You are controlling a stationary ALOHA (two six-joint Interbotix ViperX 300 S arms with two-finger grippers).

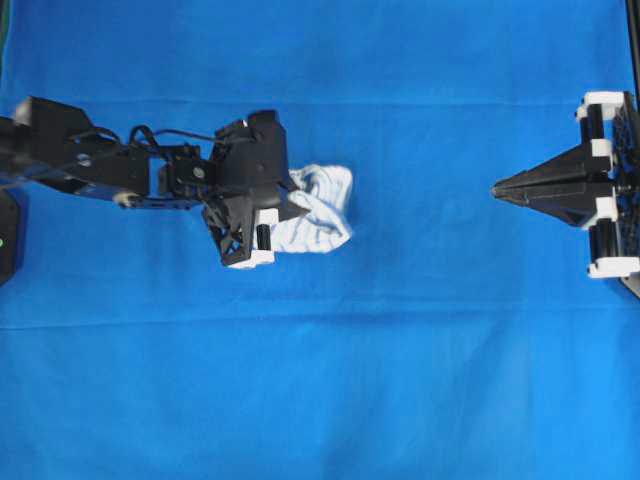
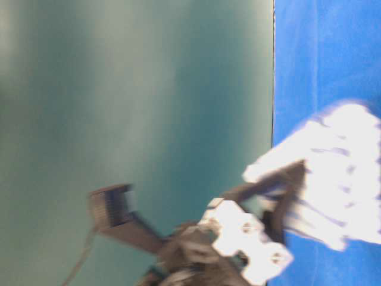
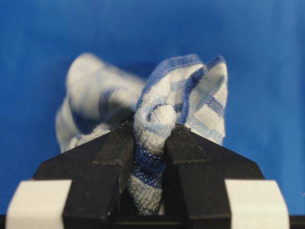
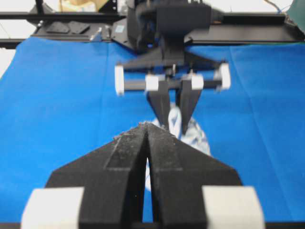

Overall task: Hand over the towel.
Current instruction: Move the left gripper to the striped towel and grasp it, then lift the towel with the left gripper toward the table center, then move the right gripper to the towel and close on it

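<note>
**Between the left jaws: towel gripped**

On the blue sheet [image 1: 320, 380] the towel [image 1: 318, 208] is sitting pinched in the left gripper [image 3: 148, 143]. The right gripper [image 1: 500, 188] is waiting well apart, jaws together. Next, likely lifting, carrying across, and the right jaws opening.

The towel [image 3: 157, 129], white with thin blue stripes, is bunched and crumpled, one fold pinched upright, on the blue sheet [image 1: 400, 380].
</note>
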